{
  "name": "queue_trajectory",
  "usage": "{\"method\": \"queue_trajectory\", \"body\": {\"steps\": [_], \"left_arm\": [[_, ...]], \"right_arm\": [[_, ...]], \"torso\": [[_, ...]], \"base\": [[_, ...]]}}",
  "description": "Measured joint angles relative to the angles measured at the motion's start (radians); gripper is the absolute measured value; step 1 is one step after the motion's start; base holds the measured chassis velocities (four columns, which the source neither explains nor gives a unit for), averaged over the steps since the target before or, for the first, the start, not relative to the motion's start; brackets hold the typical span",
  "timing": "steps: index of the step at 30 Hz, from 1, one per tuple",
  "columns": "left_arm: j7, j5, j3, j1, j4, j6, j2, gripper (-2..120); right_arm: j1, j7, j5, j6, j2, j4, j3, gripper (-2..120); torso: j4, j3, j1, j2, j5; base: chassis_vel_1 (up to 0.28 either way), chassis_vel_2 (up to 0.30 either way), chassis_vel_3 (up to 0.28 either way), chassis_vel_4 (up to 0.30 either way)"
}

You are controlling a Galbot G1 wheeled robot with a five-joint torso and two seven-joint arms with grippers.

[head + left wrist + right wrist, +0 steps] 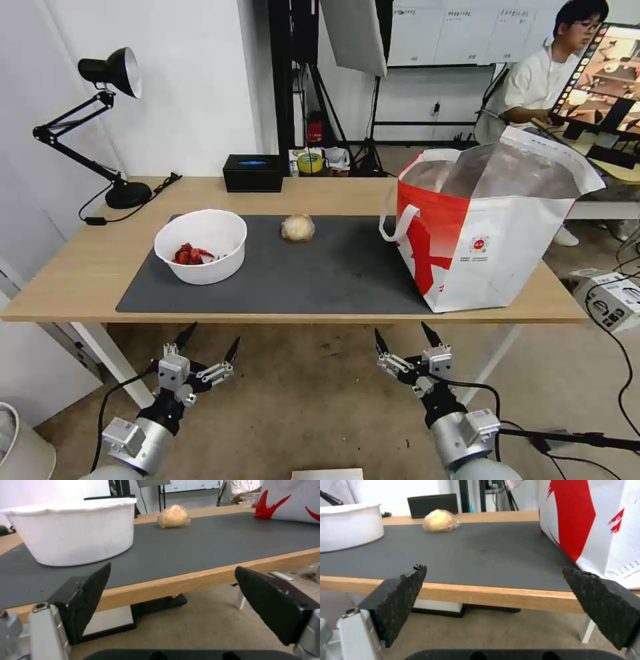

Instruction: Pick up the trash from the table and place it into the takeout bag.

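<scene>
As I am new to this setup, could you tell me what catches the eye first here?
The big white-and-red takeout bag stands open at the table's right end. On the grey mat sit a white bowl with red scraps and a beige ball. Below the near edge, left gripper and right gripper hang open.

I see a white wall far left, beige floor near me. Black desk lamp at far left, black tissue box beyond it, tripod stands and whiteboards far back.

Bowl left, ball middle, bag right
</scene>
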Motion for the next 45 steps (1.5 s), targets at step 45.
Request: {"method": "queue_trajectory", "body": {"steps": [45], "left_arm": [[-0.012,-0.032,0.036,-0.118,0.082,0.02,0.038,100]], "right_arm": [[1.014,0.001,0.422,-0.211,0.016,-0.427,-0.488,100]], "torso": [[0.0001,0.0,0.0,0.0,-0.0001]], "base": [[0.0,0.0,0.0,0.0]]}}
